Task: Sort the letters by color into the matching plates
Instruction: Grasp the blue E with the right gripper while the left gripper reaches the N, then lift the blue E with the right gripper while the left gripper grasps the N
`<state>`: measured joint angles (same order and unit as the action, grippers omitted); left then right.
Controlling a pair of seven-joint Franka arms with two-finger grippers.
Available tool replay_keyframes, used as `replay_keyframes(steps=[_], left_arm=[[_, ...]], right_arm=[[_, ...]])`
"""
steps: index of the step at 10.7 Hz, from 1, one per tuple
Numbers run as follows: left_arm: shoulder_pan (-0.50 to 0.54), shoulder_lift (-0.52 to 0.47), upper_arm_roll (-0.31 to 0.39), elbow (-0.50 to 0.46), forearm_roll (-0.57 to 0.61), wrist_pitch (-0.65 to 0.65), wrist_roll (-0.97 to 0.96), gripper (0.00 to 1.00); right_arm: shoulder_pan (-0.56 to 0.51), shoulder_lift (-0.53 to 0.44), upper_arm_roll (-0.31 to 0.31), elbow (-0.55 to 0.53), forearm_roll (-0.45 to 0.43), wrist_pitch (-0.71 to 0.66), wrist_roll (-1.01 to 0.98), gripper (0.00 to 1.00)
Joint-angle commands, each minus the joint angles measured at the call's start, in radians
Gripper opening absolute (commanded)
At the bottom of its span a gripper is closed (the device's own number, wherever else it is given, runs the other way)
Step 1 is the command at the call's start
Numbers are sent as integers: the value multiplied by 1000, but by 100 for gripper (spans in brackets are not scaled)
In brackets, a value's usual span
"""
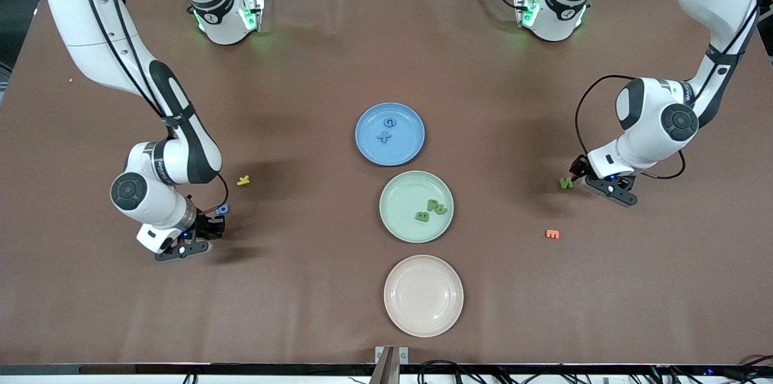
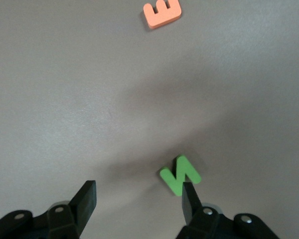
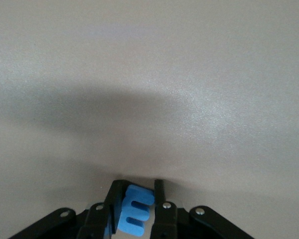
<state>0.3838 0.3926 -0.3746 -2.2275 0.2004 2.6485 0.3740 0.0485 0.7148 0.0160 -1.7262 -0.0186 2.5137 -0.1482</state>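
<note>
My right gripper (image 3: 139, 191) is shut on a blue letter E (image 3: 137, 209), low over the table at the right arm's end. In the front view a small blue letter (image 1: 223, 209) shows right by that gripper (image 1: 210, 229). My left gripper (image 2: 138, 191) stands open, low at the table, at the left arm's end. A green zigzag letter (image 2: 179, 174) lies on the table below the tip of one finger (image 2: 190, 199); it also shows in the front view (image 1: 566, 182). The blue plate (image 1: 369, 148) holds two blue letters (image 1: 386, 130). The green plate (image 1: 400, 203) holds green letters (image 1: 432, 211).
An orange letter (image 1: 552, 233) (image 2: 162, 12) lies nearer the front camera than the left gripper. A yellow letter (image 1: 243, 180) lies close to the right arm's elbow. A cream-pink plate (image 1: 423, 294) sits nearest the front camera, in line with the other plates.
</note>
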Motion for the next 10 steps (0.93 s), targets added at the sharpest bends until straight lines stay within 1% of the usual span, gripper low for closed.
replay_keyframes(steps=[1, 2, 3, 4, 7, 10], left_arm=[[7, -37, -27, -43, 4, 14, -139, 72], [4, -35, -29, -46, 4, 13, -202, 72], [0, -28, -40, -46, 4, 13, -284, 73], [-5, -24, -43, -44, 2, 13, -328, 73], [-46, -17, -43, -44, 2, 13, -518, 71], [-48, -3, -38, -40, 2, 14, -583, 66]], right_arm=[[4, -15, -2, -10, -12, 5, 2, 22], [8, -24, -2, -6, -11, -12, 2, 22], [17, -43, -4, -1, -5, -53, 4, 22], [28, -63, -16, 11, -3, -100, 2, 22], [53, -121, -18, 19, 3, -214, 10, 22], [132, -169, -24, 19, 9, -298, 117, 23]])
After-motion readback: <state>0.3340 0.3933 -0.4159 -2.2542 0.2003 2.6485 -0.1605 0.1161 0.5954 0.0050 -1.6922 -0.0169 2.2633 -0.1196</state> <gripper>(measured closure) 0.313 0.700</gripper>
